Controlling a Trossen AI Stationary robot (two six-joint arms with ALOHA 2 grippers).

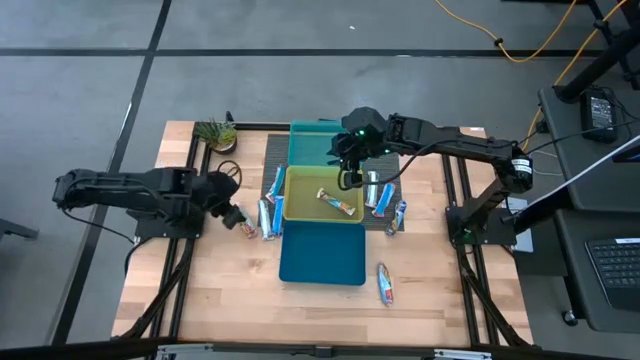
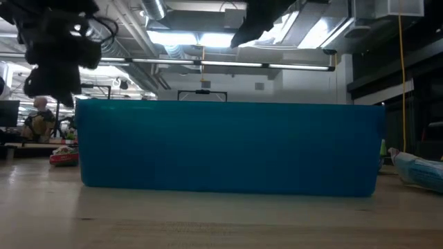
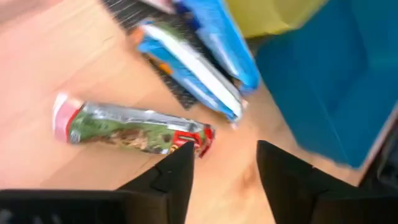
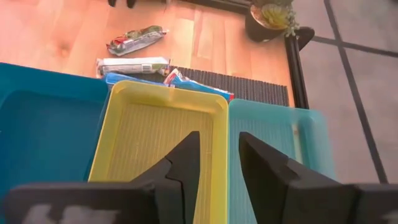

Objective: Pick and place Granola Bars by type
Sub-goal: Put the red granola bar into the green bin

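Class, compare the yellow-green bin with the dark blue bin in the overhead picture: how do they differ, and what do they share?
The yellow-green bin holds one granola bar; the dark blue bin shows none. The yellow-green bin sits in the middle of the row, under the right gripper; the dark blue bin lies at the row's near end. Both are rectangular, open-topped trays.

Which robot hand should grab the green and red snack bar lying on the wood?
The left hand: it is open and right beside the green and red wrapped bar. The right hand is over the yellow-green bin, farther away.
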